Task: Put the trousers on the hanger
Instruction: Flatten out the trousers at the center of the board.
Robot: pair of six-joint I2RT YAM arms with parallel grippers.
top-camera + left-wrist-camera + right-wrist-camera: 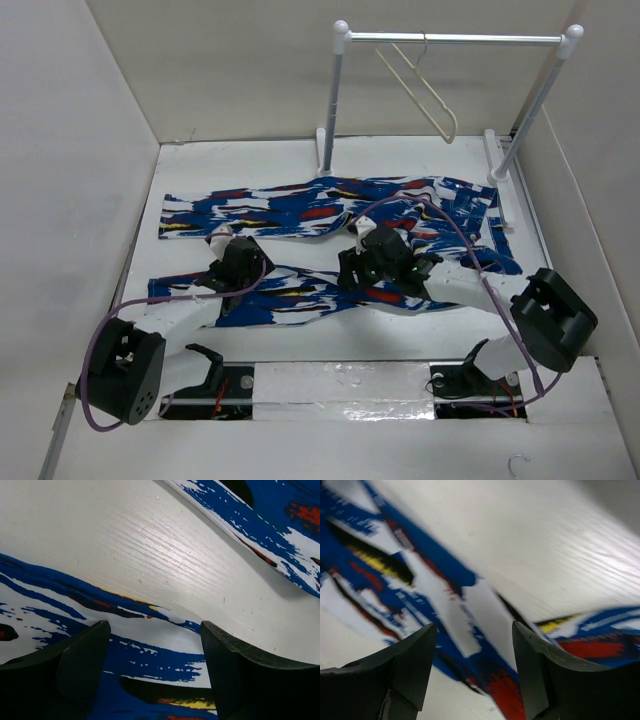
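The long, soft trousers [330, 205] – bright blue fabric streaked with white, red, black and yellow brushstroke patches – lie spread flat on the white surface [400, 160]. The waist is toward the right and the two legs run out to the left, with a strip of bare surface between them.

The thin cream-white triangular hanger [412, 94] is well apart from them at the back. It hangs by its slim metal hook from the metal bar of the white-posted garment rail [455, 39] and carries nothing.

The left claw [155, 630] is low over the inner edge of the near leg. Its dark fingers [75, 665] are spread wide, with patterned cloth lying flat below the gap and nothing pinched.

The right claw [474, 630] is over the trousers near where the two legs meet. Its wrist view is blurred, but the fingers [547, 675] stand clearly apart – spread above the fabric, gripping nothing.
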